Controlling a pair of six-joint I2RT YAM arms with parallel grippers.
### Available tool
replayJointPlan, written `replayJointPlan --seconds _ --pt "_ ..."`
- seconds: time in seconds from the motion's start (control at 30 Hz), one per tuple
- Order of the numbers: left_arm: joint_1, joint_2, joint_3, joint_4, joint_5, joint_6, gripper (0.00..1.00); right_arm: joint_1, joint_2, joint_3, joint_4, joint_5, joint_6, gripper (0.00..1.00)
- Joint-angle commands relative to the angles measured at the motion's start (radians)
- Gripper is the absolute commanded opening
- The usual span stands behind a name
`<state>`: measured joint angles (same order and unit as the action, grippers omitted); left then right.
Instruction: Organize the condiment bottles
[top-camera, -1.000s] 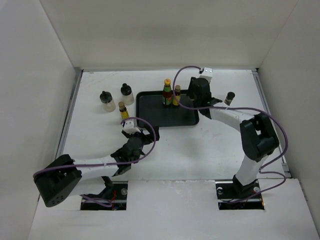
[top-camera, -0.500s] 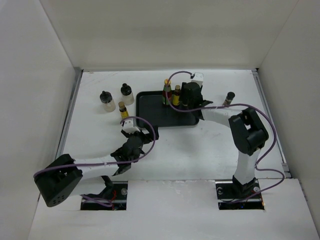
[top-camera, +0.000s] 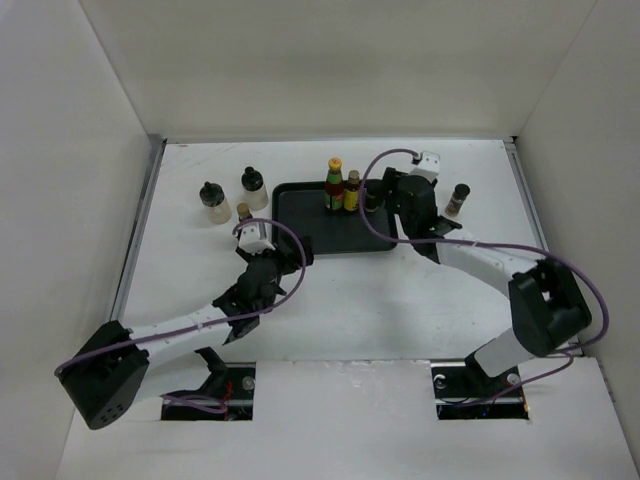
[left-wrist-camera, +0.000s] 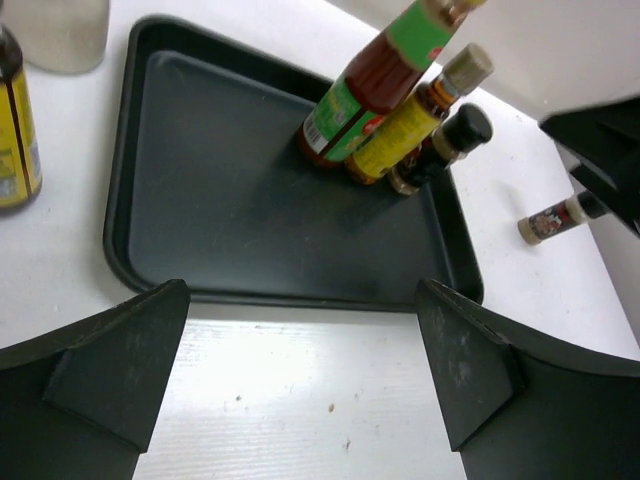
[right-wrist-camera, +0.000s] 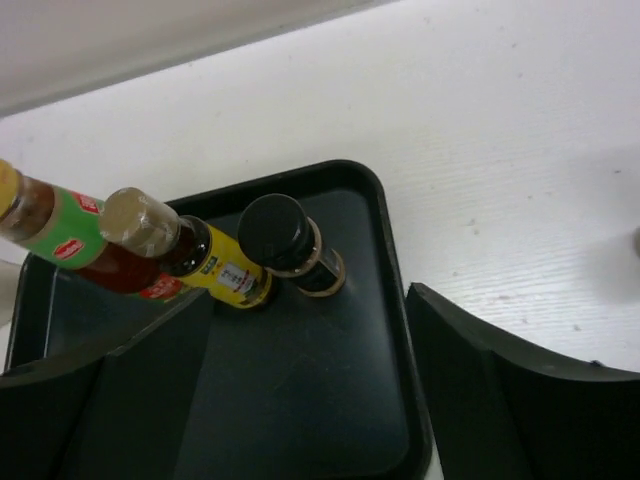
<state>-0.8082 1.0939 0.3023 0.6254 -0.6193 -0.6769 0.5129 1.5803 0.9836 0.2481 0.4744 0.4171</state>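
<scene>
1. Three bottles stand in a row at the tray's far right: red bottle, yellow-labelled bottle, black-capped bottle.
2. Off the tray on the table are two whitish bottles and a slim bottle to its left, and a small bottle to its right.
3. The left gripper and the right gripper both have their fingers spread, holding nothing.
4. The likely next pick is the slim bottle, for the left gripper. It should grip the body below the cap, lift straight up, and set the bottle beside the row without nudging it.
</scene>
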Motion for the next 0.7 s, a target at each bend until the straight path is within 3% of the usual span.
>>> replayJointPlan --seconds 0.0,0.03,0.1,0.2,0.23,0.3,0.37,0.43,0.5,0.67 --pt "0.027 -0.068 0.092 -0.091 -0.014 0.054 1.00 -0.017 -0.106 -0.092 0.043 0.009 0.044 0.79" --pt "0.040 -0.084 0.109 -0.120 -0.031 0.071 1.00 -0.021 -0.133 -0.123 0.048 0.006 0.051 0.70" --pt "0.074 -0.114 0.155 -0.188 -0.071 0.097 1.00 -0.023 -0.187 -0.183 0.059 0.001 0.068 0.40" --pt "0.144 -0.109 0.221 -0.250 -0.068 0.128 1.00 -0.017 -0.247 -0.253 0.062 -0.019 0.083 0.18" --pt "0.166 -0.100 0.234 -0.257 -0.066 0.132 0.99 -0.014 -0.258 -0.269 0.063 -0.019 0.086 0.18" --pt "0.223 -0.075 0.261 -0.269 -0.065 0.138 0.80 0.002 -0.285 -0.307 0.077 -0.020 0.101 0.21" --pt "0.293 -0.049 0.288 -0.292 -0.063 0.132 0.68 0.014 -0.316 -0.353 0.115 -0.016 0.114 0.39" --pt "0.342 -0.007 0.326 -0.326 -0.063 0.131 0.66 0.014 -0.330 -0.384 0.161 -0.025 0.121 0.57" --pt "0.379 0.058 0.375 -0.369 -0.060 0.140 0.67 0.014 -0.327 -0.393 0.181 -0.045 0.126 0.67" --pt "0.415 0.171 0.455 -0.409 -0.011 0.152 0.68 0.014 -0.307 -0.405 0.224 -0.060 0.120 0.71"
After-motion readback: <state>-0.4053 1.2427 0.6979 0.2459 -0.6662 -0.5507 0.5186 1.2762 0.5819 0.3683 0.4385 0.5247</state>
